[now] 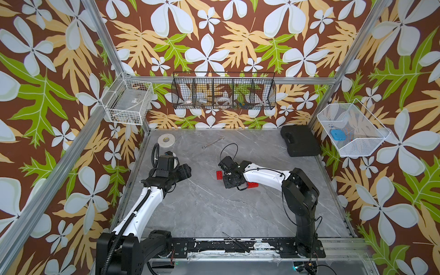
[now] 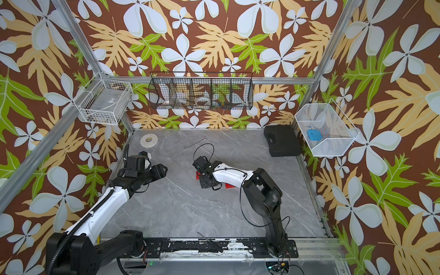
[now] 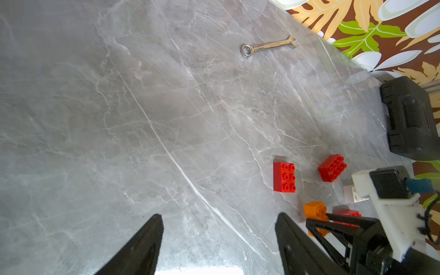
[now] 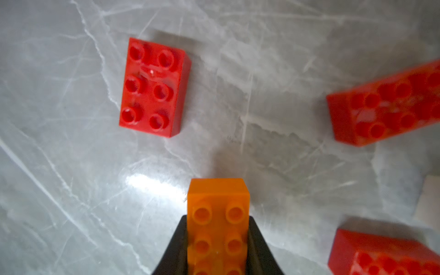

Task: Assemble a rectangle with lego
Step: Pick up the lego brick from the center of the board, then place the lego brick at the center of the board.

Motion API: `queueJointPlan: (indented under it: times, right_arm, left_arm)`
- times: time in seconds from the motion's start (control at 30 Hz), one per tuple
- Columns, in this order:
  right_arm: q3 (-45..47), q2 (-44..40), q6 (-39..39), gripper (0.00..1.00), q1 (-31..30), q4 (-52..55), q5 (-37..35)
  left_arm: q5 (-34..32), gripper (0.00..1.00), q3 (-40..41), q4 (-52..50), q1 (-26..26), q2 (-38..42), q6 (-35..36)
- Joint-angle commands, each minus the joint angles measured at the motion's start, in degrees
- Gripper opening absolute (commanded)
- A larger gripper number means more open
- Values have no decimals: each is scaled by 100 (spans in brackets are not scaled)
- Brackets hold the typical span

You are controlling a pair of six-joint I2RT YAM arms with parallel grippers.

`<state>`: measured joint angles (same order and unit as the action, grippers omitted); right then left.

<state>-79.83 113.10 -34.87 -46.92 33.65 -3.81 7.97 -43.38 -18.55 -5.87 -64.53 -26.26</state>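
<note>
The right gripper (image 4: 217,217) is clenched on the orange brick (image 4: 217,200): its two black fingers (image 4: 176,250) press the long sides. The right wrist view cuts off the rear of brick and fingers, so how deep the grip goes is not visible. Whether the brick rests on the grey table (image 4: 71,166) or hangs just above it, I cannot tell. Beyond it the first red brick (image 4: 153,88) lies whole and sharp, studs up, well apart from the orange one. The second red brick (image 4: 385,104) is blurred and cut by the frame edge, and the third red brick (image 4: 381,254) is cut at the corner. The white brick (image 4: 429,202) between these two is only a pale, blurred patch. None of the lego is joined to another piece. In both top views the right arm (image 1: 262,173) covers its gripper and the orange brick near the middle of the table. Only a red piece (image 1: 219,174) beside the wrist and a red corner (image 1: 252,184) under the forearm show, and which of the three they are I cannot tell. The left gripper (image 3: 219,215) is released, its fingers (image 3: 145,250) spread wide above bare table with nothing between them, well apart from the bricks. In the left wrist view the camera mount (image 3: 390,204) of the right arm hides half of the white brick.
</note>
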Motion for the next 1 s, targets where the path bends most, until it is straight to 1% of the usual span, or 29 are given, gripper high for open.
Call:
queueJointPlan:
  times: [0.0, 0.23, 0.37, 0.67, 0.97]
  right_arm:
    - [193, -126, -668, 23, -69, -289, 442]
    - [-132, 92, -890, 24, -324, -369, 99]
    - [-325, 284, -898, 24, -332, -300, -70]
    - [-444, 465, -1003, 25, -327, -338, -330]
    - [-710, 733, -1023, 26, -309, -333, -290]
  left_arm:
    - [-31, 77, -13, 20, 7, 28, 7]
    - [-71, 77, -13, 23, 2, 91, -10]
    - [-75, 77, -6, 18, 7, 104, -6]
    - [-100, 77, -13, 14, 7, 124, -26]
    - [-111, 77, -13, 13, 8, 119, -28]
